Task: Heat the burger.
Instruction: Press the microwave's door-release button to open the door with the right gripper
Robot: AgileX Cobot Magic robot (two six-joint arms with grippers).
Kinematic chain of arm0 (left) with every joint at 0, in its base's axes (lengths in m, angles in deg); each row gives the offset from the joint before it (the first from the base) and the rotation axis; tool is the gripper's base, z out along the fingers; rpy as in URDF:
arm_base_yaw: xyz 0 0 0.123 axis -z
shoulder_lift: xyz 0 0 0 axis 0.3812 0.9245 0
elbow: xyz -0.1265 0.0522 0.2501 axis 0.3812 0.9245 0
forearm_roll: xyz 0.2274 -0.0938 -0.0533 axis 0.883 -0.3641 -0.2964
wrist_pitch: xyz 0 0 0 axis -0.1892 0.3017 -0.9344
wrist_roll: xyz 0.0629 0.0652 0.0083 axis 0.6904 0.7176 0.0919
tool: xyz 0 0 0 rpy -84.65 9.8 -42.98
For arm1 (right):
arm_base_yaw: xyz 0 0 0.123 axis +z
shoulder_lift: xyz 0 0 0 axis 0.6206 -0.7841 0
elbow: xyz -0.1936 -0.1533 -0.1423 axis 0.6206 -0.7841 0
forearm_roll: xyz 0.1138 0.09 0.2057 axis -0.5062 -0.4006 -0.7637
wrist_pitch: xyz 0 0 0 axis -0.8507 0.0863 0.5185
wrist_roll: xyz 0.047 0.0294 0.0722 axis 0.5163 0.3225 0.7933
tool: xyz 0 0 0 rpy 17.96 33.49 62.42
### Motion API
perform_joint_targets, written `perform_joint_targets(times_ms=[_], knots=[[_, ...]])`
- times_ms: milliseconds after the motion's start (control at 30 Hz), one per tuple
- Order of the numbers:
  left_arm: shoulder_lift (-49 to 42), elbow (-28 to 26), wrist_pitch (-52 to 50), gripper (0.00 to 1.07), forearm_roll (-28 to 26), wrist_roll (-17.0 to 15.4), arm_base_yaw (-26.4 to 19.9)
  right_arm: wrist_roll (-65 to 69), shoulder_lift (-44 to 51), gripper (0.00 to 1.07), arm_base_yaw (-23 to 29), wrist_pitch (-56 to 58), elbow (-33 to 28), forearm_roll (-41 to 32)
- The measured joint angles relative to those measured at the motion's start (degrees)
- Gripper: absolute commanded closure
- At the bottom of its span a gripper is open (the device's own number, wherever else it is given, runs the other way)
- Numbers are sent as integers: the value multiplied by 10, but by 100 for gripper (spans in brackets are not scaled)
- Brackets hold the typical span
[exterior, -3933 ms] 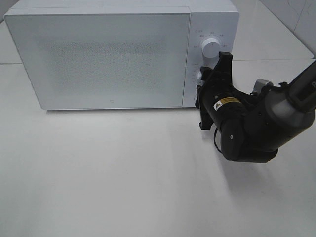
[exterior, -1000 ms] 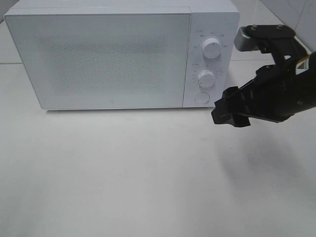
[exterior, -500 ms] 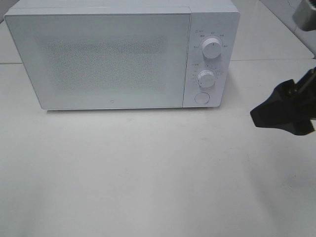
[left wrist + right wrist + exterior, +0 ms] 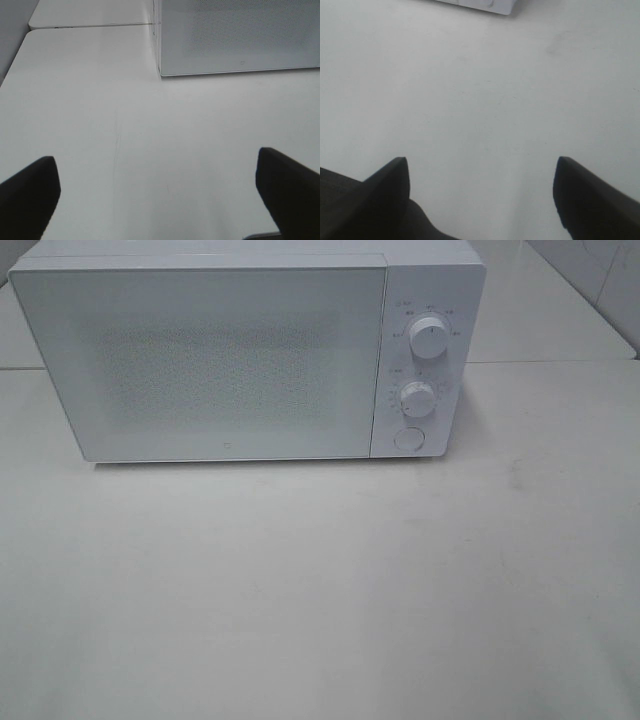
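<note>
Right arm gone from the high view: earlier it stood at the microwave's (image 4: 230, 360) lower knob (image 4: 417, 398), then drew back toward its own side; now only bare table (image 4: 300, 620) shows there. Door shut; lower knob and button (image 4: 407, 438) unobstructed.

Left gripper (image 4: 155, 165): fingers spread wide, nothing between them, table below, microwave's front corner ahead. Right gripper (image 4: 481, 165): also spread, empty, another microwave corner far ahead.

Burger: not visible in any view. Presumably behind the shut door, but the frosted panel hides the inside, so this is unconfirmed. Which way it points and its long axis: cannot tell.

Handling, judged: a burger is light, soft and stacked in loose layers. Squeezing would dent the bun, and a sideways push would shear the stack. Best taken low across the sides with a light grip and kept upright.
</note>
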Motion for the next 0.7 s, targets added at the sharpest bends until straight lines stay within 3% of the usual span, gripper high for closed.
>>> perform_joint_targets(times_ms=[133,300,700], knots=[[0,0,0,7,0,0,0,0,95,31,-32,37,-15,1],[0,0,0,7,0,0,0,14,181,31,-36,70,-34,3],[0,0,0,7,0,0,0,37,291,31,-58,74,-42,19]])
